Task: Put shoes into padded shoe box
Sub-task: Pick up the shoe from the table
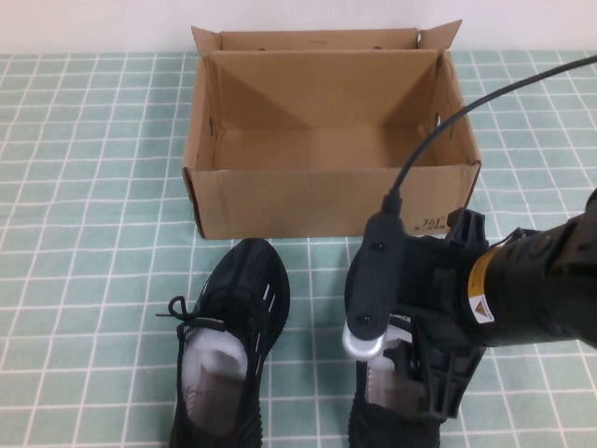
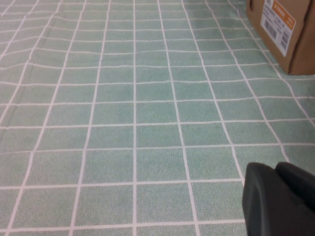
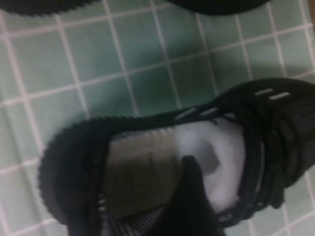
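Note:
The brown cardboard shoe box (image 1: pixel 326 201) stands open at the back middle, and nothing shows inside it. The two black knit shoes lie in front of it, toes toward the box. The left shoe (image 1: pixel 229 345) lies free, with white paper in it. My right gripper (image 1: pixel 410 371) hangs over the right shoe (image 1: pixel 359 280) and hides most of it. In the right wrist view a dark part of the gripper (image 3: pixel 189 196) reaches into that shoe's (image 3: pixel 147 147) opening, beside the white paper stuffing (image 3: pixel 216 157). My left gripper (image 2: pixel 278 201) is shut and empty, low over the tablecloth, out of the high view.
A green checked tablecloth (image 1: pixel 93 233) covers the table. The box's corner with a white and orange label (image 2: pixel 278 22) shows far from the left gripper. The right arm's cable (image 1: pixel 448 121) arcs over the box's right side. The other shoe's edge (image 3: pixel 39 4) borders the right wrist view.

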You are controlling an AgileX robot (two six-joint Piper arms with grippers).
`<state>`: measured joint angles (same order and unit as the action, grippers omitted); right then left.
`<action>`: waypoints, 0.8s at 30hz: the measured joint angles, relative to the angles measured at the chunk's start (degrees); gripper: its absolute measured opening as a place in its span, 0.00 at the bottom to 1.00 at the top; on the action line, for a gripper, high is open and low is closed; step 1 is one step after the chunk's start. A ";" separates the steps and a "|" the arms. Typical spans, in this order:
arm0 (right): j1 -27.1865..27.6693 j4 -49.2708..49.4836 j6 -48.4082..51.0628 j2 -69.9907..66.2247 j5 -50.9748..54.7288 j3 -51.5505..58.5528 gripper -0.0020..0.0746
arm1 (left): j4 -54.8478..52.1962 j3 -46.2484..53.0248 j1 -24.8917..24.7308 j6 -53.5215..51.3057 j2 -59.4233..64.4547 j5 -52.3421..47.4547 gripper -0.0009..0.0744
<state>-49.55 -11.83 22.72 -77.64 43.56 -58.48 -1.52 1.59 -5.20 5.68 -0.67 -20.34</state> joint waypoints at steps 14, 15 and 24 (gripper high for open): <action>-0.50 -21.71 -17.68 -9.67 -3.48 0.00 0.58 | 0.00 0.00 0.00 0.00 0.00 0.00 0.02; -0.50 -23.67 -19.30 -10.46 -3.60 0.00 0.56 | 0.00 0.00 0.00 0.00 0.00 0.00 0.02; -0.58 -27.96 -26.08 -12.94 -1.49 -0.14 0.08 | 0.00 0.00 0.00 0.00 0.00 0.00 0.02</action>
<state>-50.13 -39.78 -3.35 -90.58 42.08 -58.62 -1.52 1.59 -5.20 5.68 -0.67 -20.34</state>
